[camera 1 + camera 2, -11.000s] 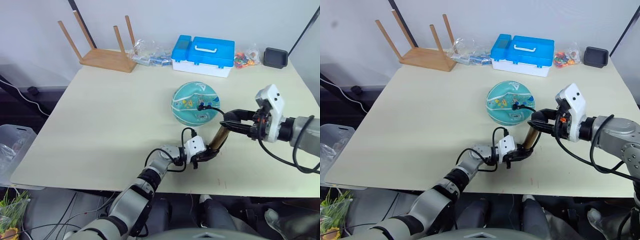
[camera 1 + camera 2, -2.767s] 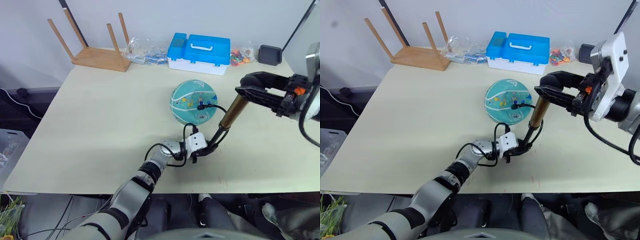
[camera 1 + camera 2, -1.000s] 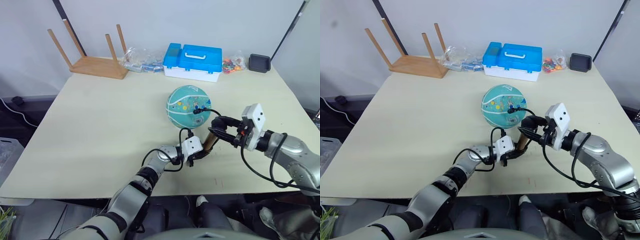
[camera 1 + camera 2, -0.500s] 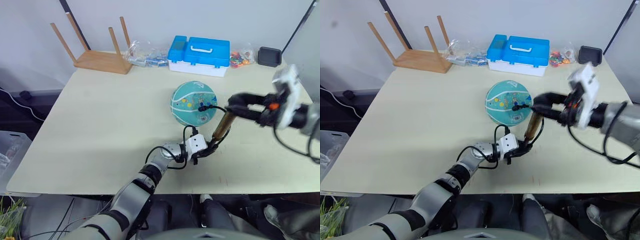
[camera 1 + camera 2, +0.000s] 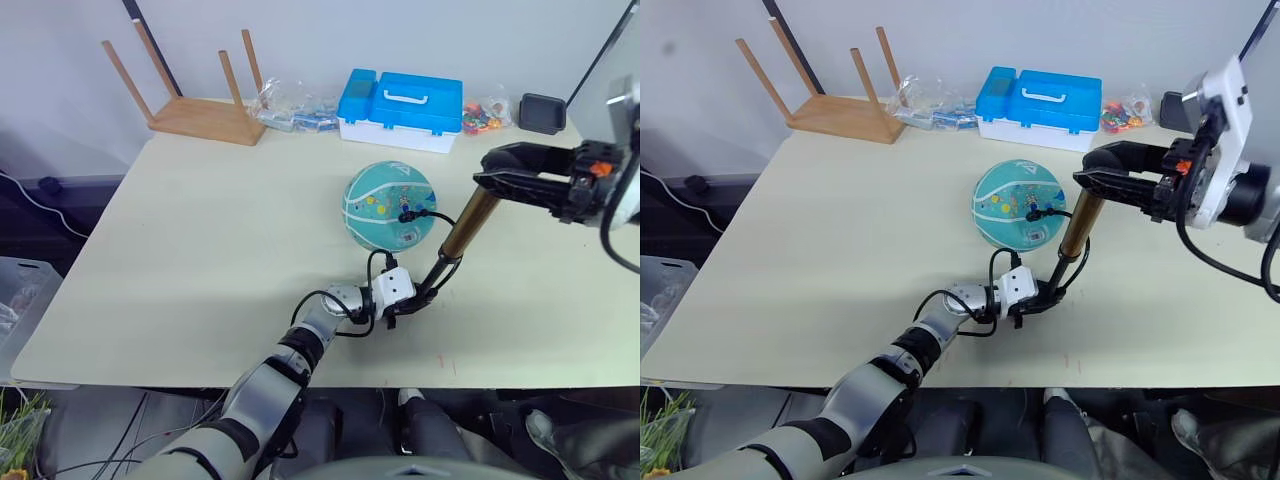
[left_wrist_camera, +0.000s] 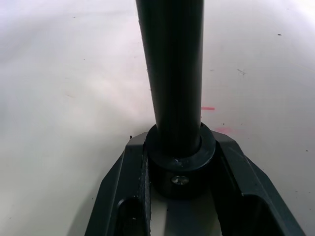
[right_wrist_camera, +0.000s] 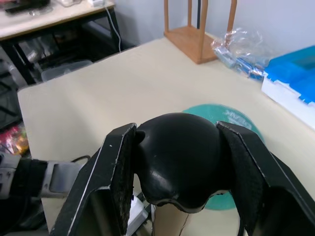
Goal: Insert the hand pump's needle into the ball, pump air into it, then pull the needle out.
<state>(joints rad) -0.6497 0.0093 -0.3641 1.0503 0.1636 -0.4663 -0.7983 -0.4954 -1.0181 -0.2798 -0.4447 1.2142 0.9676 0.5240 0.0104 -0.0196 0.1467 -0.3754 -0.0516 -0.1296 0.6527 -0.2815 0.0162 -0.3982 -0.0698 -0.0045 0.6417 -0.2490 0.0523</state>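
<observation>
The hand pump [image 5: 462, 228] is clamped at its base by the left gripper [image 5: 408, 303] and at its handle by the right gripper [image 5: 487, 181]. Beside the barrel, the needle [image 5: 403, 216] sits in the ball [image 5: 385, 204]; a skewed stroke could wrench it out.

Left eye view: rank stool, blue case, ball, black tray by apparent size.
1. Stool
2. Blue case
3. Ball, close to the case and nearer the camera, so that order is unsure
4. Black tray

Teal ball [image 5: 388, 206]: behind left gripper [image 5: 408, 305]. Bronze-gold hand pump [image 5: 462, 227]: between left gripper and right gripper [image 5: 490, 182]. Blue-lidded plastic case [image 5: 401, 108], upturned wooden stool [image 5: 199, 100]: beyond both.
</observation>
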